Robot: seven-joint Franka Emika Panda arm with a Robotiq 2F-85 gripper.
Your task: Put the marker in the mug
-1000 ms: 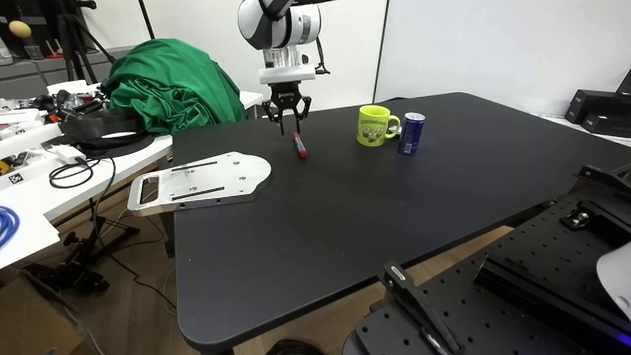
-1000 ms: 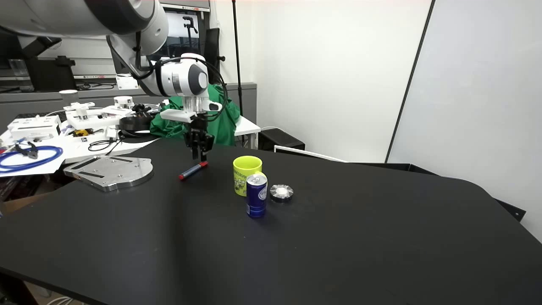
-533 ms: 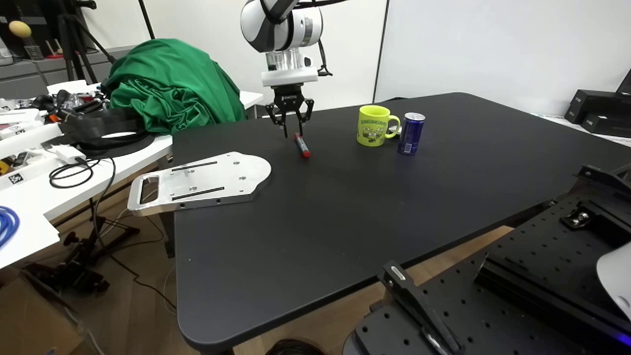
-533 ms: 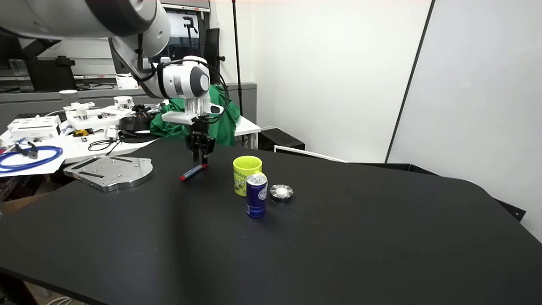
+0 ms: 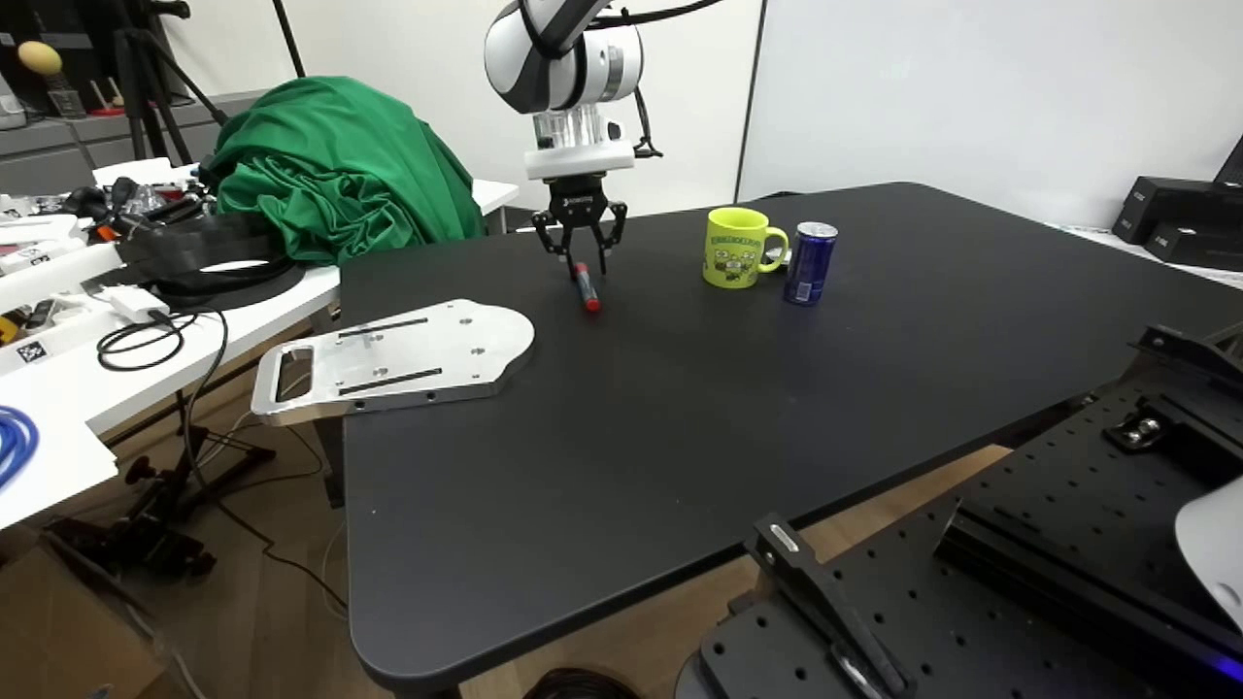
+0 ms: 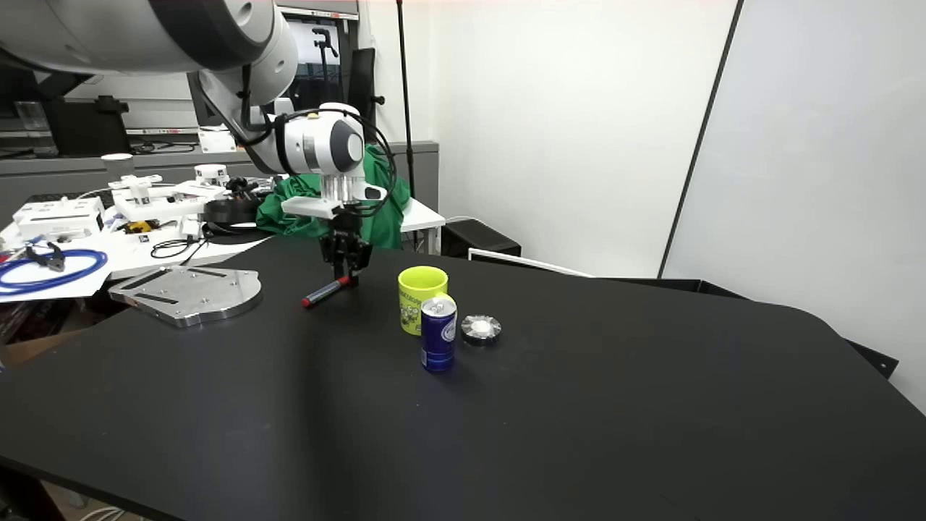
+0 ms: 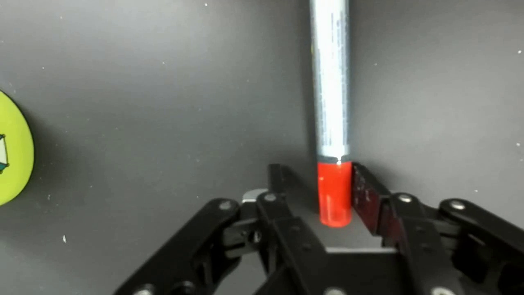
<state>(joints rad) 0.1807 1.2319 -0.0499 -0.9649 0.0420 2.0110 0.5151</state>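
Note:
The marker (image 5: 587, 288) has a grey-white barrel and red ends. It lies flat on the black table in both exterior views (image 6: 325, 292). The yellow-green mug (image 5: 730, 254) stands upright to the right of the marker, and its edge shows at the left of the wrist view (image 7: 15, 151). My gripper (image 5: 588, 273) points down at the marker's far red end. In the wrist view the gripper (image 7: 315, 166) is open, with the red end of the marker (image 7: 332, 102) between the fingers. The right finger is against or very near it; a gap separates it from the left finger.
A dark blue can (image 5: 810, 264) stands beside the mug, partly in front of it in an exterior view (image 6: 438, 336). A small round silver-and-black disc (image 6: 480, 330) lies close by. A flat metal plate (image 5: 427, 354) lies at the table's left edge. A green cloth (image 5: 335, 165) is heaped behind.
My gripper has moved down and a little to the right in both exterior views. The marker has shifted slightly, and its far red end now lies between the fingers.

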